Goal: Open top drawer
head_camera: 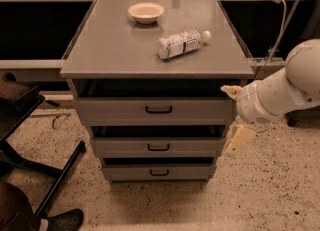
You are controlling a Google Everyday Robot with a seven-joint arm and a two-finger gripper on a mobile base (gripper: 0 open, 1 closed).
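The top drawer (pixel 115 111) is the widest of three grey drawers under the cabinet top, with a small black loop handle (pixel 159 109) at its centre. Its front sits under the top's edge with a dark gap above it. My gripper (pixel 234 116) is at the drawer's right end, to the right of the handle and not touching it. Its two cream fingers (pixel 240 139) are spread apart, one near the drawer's upper corner and one lower by the middle drawer. It holds nothing.
A medium drawer (pixel 120 147) and a narrowest drawer (pixel 125 173) sit below. A plastic bottle (pixel 181 43) lies on the cabinet top (pixel 105 50) beside a small bowl (pixel 146 12). A chair base (pixel 55 175) stands at the left on speckled floor.
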